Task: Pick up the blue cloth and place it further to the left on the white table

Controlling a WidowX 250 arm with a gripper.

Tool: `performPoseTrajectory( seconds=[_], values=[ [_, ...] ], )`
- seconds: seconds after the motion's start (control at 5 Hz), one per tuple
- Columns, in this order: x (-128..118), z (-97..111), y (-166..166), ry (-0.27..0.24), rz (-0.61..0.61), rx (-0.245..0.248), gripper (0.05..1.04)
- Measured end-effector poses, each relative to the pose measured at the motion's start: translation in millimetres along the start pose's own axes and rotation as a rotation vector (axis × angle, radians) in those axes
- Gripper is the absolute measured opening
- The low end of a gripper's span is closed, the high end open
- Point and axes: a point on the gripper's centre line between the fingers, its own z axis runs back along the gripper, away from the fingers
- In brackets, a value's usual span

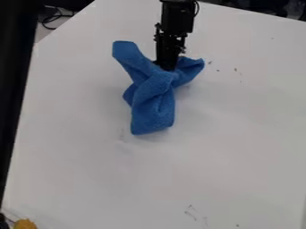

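The black gripper [167, 65] hangs down from the top edge, in the upper middle of the camera view. Its lower end meets a crumpled blue cloth [153, 100] and is partly hidden among the folds. One end of the cloth spreads to the upper left, a shorter one lies to the right of the gripper, and a wide folded part extends down toward the middle of the view. Whether the cloth is held or merely touched is hidden by the folds.
The white table [197, 165] has small dark marks right of the gripper and near the bottom. A dark upright shape [15, 80] runs along the left edge. Black cables [53, 17] lie beyond the table at upper left; a yellow object [24, 224] is at bottom left.
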Motion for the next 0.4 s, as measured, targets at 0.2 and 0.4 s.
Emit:
performPoseTrajectory(
  seconds=[0.2, 0.4],
  values=[
    [-4, 3, 13, -0.020, -0.010, -0.004, 0.101],
    [-26, 5, 32, -0.014, 0.026, -0.004, 0.101]
  ],
)
